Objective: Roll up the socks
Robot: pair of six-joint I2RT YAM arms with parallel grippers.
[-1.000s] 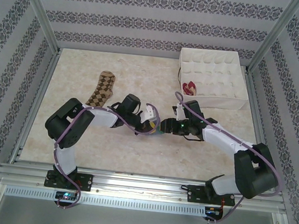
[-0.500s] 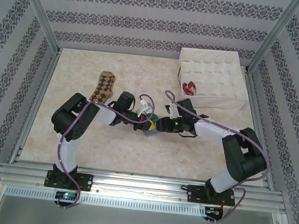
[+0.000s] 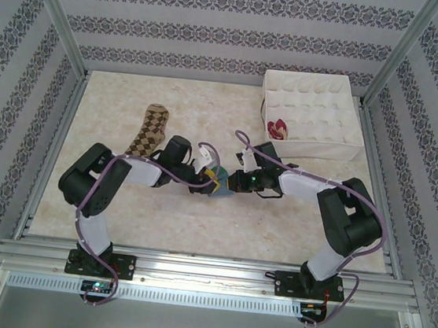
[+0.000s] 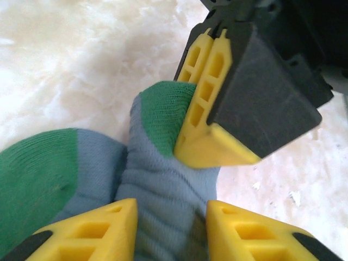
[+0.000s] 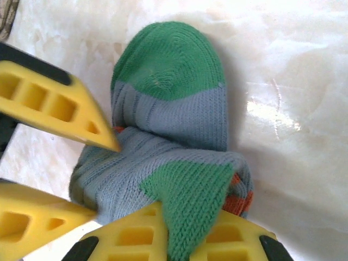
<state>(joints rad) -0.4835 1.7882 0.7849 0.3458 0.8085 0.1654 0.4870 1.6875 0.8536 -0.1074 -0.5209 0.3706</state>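
Observation:
The striped sock (image 3: 219,188), blue-grey with green toe and heel and orange bands, lies bunched in a partial roll (image 5: 168,103) at mid-table between both grippers. My right gripper (image 5: 190,213) is shut on its green heel flap; its fingers (image 4: 209,98) pinch that flap from above. My left gripper (image 4: 171,213) stands open astride the blue fabric (image 4: 163,185), fingers apart on either side. In the top view the left gripper (image 3: 208,176) and right gripper (image 3: 231,183) face each other across the sock. The brown argyle sock (image 3: 150,128) lies flat behind the left arm. A peach and red sock (image 3: 278,128) sits in the box.
A white divided box (image 3: 311,115) stands at the back right. Metal frame rails (image 3: 191,270) border the marble table. The left gripper's fingers (image 5: 49,103) crowd the sock's left side in the right wrist view.
The right gripper closed onto the sock's green flap. The left gripper's jaws parted from their shut grip. Both grippers and the sock shifted a little to the left.

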